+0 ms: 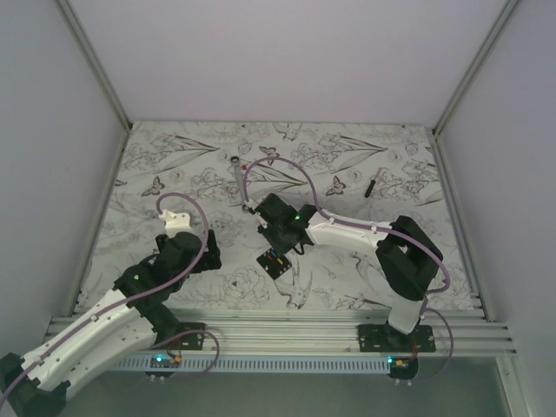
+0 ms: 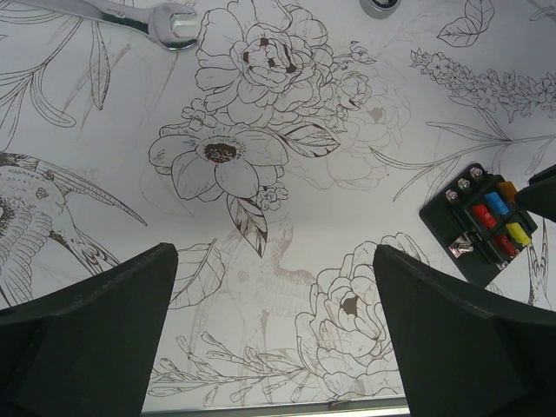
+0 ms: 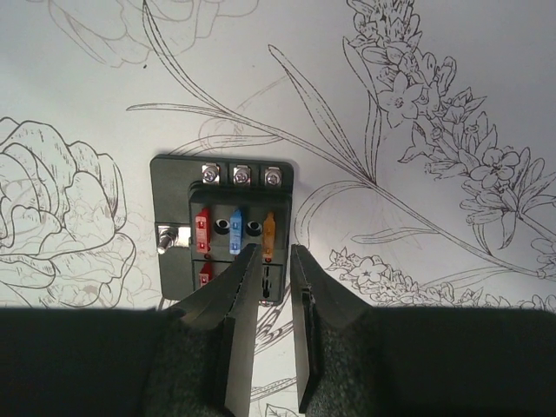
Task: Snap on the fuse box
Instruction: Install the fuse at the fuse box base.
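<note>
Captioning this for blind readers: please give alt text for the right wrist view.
The right hand hovers over a black fuse box, its two fingers narrowly apart above the box's lower edge, by red, blue and orange fuses. The box lies flat on a floral-print table.

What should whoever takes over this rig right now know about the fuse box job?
Left end effector: wide open, empty, above the table beside the fuse box.
Right end effector: jaws narrowly apart, nothing between them, tips over one edge of the box.
Fuse box: flat on the table, fuses exposed, no cover on it.
Done: nothing visible. Left: the snapping on.
</note>
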Available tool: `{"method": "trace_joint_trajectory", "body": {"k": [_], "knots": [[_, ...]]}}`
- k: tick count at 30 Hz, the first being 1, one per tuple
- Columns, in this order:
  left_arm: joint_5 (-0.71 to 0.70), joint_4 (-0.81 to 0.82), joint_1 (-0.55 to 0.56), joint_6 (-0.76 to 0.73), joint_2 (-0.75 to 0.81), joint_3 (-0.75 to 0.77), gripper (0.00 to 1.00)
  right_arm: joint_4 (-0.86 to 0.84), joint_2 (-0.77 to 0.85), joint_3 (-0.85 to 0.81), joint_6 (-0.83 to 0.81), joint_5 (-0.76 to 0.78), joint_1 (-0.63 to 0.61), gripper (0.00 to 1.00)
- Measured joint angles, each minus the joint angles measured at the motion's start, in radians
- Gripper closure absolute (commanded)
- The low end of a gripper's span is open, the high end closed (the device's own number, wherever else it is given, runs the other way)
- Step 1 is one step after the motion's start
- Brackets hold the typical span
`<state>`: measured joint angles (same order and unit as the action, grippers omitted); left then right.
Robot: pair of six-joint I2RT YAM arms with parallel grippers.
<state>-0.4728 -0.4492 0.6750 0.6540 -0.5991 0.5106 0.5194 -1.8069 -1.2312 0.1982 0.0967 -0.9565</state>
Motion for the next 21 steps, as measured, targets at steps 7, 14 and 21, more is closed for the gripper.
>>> {"method": "trace_joint_trajectory", "body": {"k": [7,14,21], "knots": [[0.0,0.0,0.0,0.001,0.0,0.0,0.0,-0.008,0.0,-0.003,0.0,-0.009,0.003,0.78],[0.0,0.0,0.0,0.001,0.0,0.0,0.0,-0.015,-0.029,-0.023,0.005,-0.01,0.006,0.86],[0.0,0.0,0.0,0.003,0.0,0.0,0.01,-0.014,-0.037,-0.025,0.013,-0.019,0.006,0.94]]}}
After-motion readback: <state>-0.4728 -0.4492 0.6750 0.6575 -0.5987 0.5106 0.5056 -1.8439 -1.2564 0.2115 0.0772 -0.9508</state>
